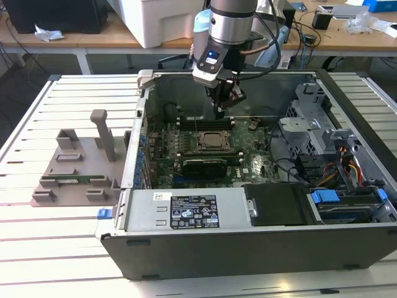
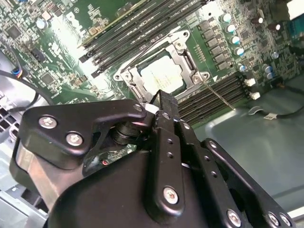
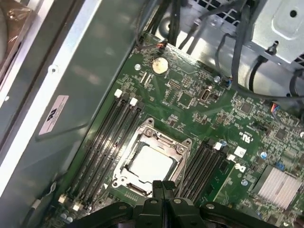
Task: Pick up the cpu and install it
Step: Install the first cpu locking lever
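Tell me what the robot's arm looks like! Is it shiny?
Yes, partly. The arm is a round, silvery-grey tube with a dark band. Below it sits a pale wrist block with a small blue light. The end effector is black, built of flat jointed bars fastened with silver screws.
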